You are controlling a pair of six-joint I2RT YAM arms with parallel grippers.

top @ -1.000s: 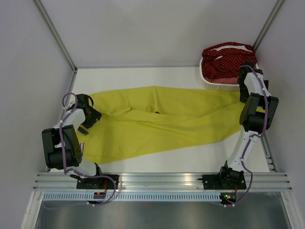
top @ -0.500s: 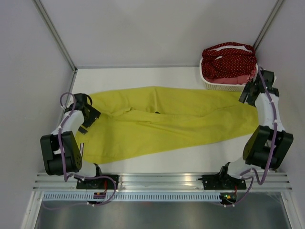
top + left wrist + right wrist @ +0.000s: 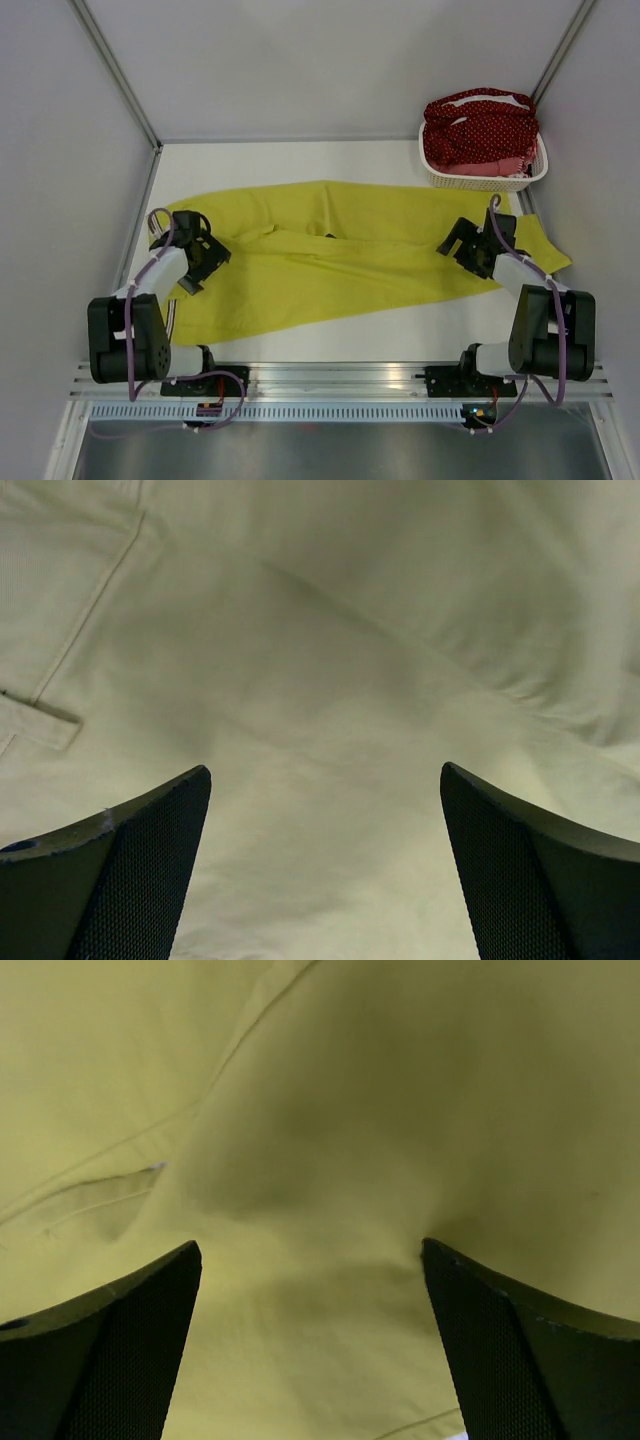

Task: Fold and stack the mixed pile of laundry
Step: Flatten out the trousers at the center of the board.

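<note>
The left gripper (image 3: 208,252) pointed inward toward the right, its jaws spread wide and empty. The left arm (image 3: 130,325) was folded low above its base. The right gripper (image 3: 455,243) pointed inward toward the left, equally wide and empty, with the right arm (image 3: 550,320) bent sharply at the elbow.

Yellow-green garment (image 3: 350,258) showing as matt, softly creased woven cloth; left gripper (image 3: 325,770) pads (image 3: 140,880) looking black, rough, dimpled; far-right basket (image 3: 485,181) looking white perforated plastic

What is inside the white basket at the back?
A dark red cloth with white dots fills the white basket, piled above its rim. A pink piece peeks out beneath it at the front. Anything deeper is covered by those clothes.
</note>
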